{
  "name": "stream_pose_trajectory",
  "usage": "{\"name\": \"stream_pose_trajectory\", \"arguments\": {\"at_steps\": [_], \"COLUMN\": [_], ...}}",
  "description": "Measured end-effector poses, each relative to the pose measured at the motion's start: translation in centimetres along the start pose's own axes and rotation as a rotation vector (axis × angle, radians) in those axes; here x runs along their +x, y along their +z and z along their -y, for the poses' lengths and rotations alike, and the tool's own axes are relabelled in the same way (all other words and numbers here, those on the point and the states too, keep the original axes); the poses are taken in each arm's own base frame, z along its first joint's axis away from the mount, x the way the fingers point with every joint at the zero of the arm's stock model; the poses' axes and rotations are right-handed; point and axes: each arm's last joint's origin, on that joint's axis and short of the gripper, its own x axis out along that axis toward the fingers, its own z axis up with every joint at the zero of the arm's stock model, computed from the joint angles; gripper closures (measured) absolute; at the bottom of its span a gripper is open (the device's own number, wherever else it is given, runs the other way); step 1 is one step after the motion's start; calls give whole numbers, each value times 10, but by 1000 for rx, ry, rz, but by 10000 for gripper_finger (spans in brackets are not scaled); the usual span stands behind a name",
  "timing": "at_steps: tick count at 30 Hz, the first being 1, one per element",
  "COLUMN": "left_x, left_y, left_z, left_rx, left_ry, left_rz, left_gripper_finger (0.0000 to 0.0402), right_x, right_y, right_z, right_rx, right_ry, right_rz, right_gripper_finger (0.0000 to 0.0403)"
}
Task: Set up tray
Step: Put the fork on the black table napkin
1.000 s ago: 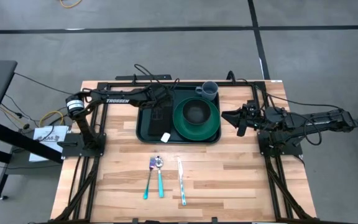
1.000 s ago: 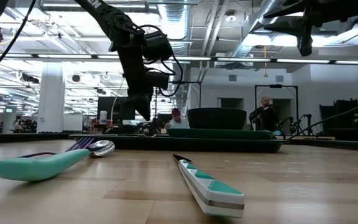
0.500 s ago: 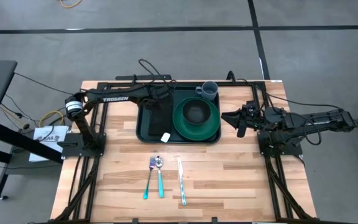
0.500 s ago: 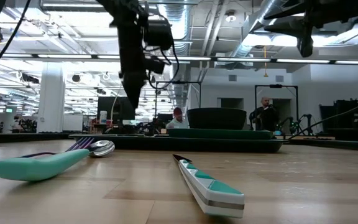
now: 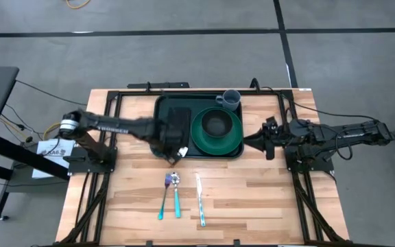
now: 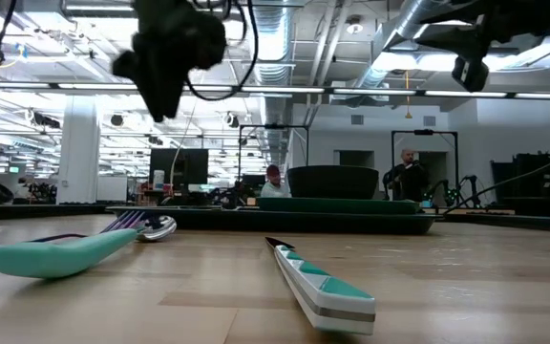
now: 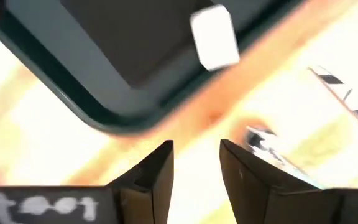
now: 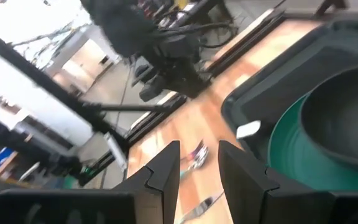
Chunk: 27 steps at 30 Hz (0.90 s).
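left tool over the tray's near corner

while the left tool hangs above the bench, its fingers stand apart with nothing between them, released. directly below and just behind it lies the near left corner of the tray, dark green, with a flat black rectangle and a small white tag on its floor. beyond that, further to the tool's right inside the tray, sits a round green plate with a dark bowl on it, and a grey cup at the tray's far corner. just ahead of the tool on the bare wood lie a fork, a spoon and a knife, side by side. the right tool waits beside the tray's right edge, fingers parted, empty.
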Motion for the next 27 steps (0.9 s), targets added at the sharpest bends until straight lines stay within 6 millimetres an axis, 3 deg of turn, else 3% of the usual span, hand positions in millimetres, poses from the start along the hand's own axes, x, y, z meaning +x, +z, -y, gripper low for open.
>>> {"name": "stream_pose_trajectory", "arguments": {"at_steps": [4, 12, 19, 27], "left_x": [5, 32, 53, 68], "left_y": [-33, -91, -114, -125], "left_z": [24, 49, 64, 59], "left_rx": [-104, -301, -383, -397], "left_ry": [5, -39, -182, -168], "left_rz": [-22, -73, -50, -60], "left_gripper_finger": [282, 282, 282, 282], "right_x": [0, 0, 0, 0], "right_y": [-2, -4, -5, -5], "right_z": [0, 0, -1, -1], "right_rx": [-1, -2, -19, -19], "right_ry": [29, 55, 81, 87], "right_rz": [-47, -84, -112, -117], "right_gripper_finger": [301, 301, 301, 301]}}
